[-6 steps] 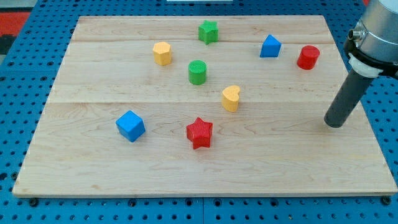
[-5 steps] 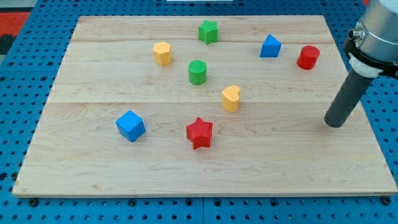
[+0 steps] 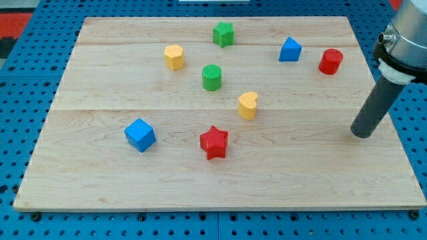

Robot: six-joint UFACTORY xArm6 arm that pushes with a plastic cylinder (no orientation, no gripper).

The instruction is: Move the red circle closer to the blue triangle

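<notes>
The red circle (image 3: 330,61) stands near the board's upper right, just right of the blue triangle (image 3: 289,49), with a small gap between them. My tip (image 3: 361,135) rests on the board at the right side, well below and a little right of the red circle, touching no block.
A green star (image 3: 223,33), a yellow hexagon (image 3: 174,57), a green circle (image 3: 211,77), a yellow heart (image 3: 247,105), a red star (image 3: 214,142) and a blue cube (image 3: 139,135) lie over the wooden board (image 3: 100,180). Blue pegboard surrounds it.
My tip has shifted very slightly to the right. No block has moved.
</notes>
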